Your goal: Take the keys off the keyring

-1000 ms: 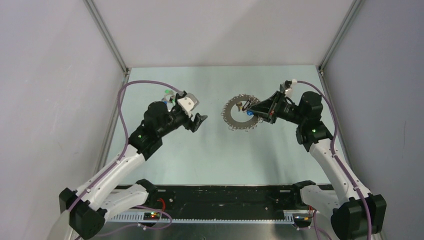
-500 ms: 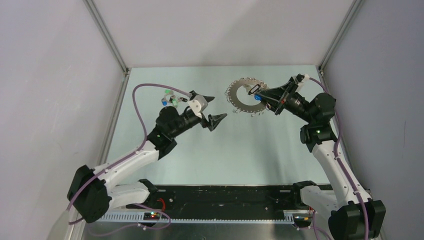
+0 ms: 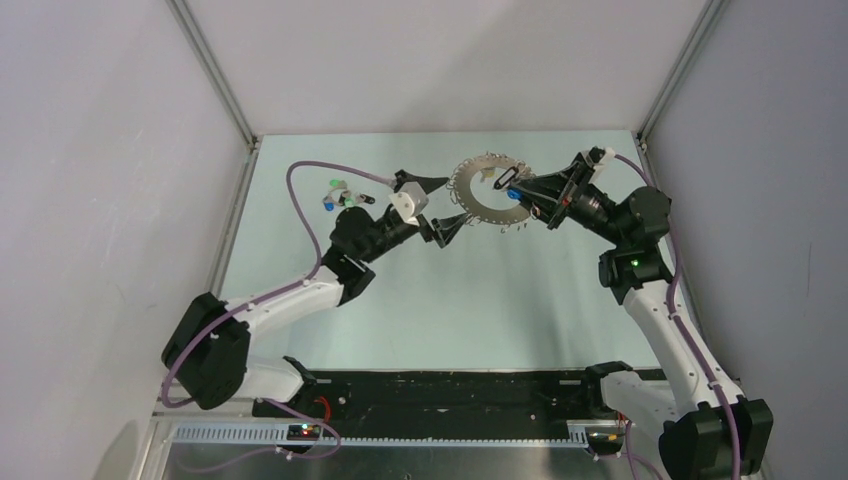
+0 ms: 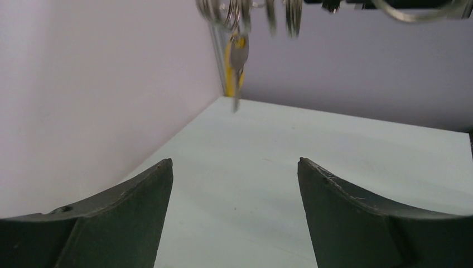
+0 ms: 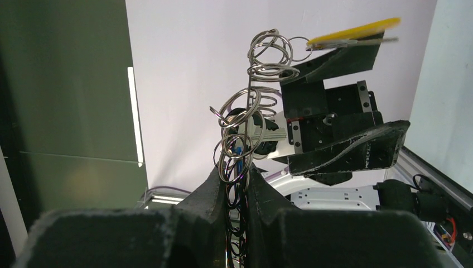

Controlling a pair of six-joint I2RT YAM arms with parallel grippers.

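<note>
The keyring [image 3: 478,196] is a silver toothed ring held up off the table and tilted, gripped at its right rim by my right gripper [image 3: 512,188], which is shut on it. In the right wrist view the keyring [image 5: 257,84] stands edge-on between the pads [image 5: 215,187], with a blue key [image 5: 239,153] and a yellow key [image 5: 354,30] on it. My left gripper [image 3: 440,204] is open and empty, just left of the ring. In the left wrist view the yellow key [image 4: 236,58] hangs from the loops above the left gripper [image 4: 234,162].
Loose keys with green and blue heads [image 3: 338,194] lie on the pale table [image 3: 440,300] at the back left, behind the left arm. Walls and aluminium posts [image 3: 215,70] close in the sides and back.
The right gripper lifted the keyring higher and toward the back, then held nearly still. The left arm reached right and forward, its open gripper now beside the ring's left rim.
</note>
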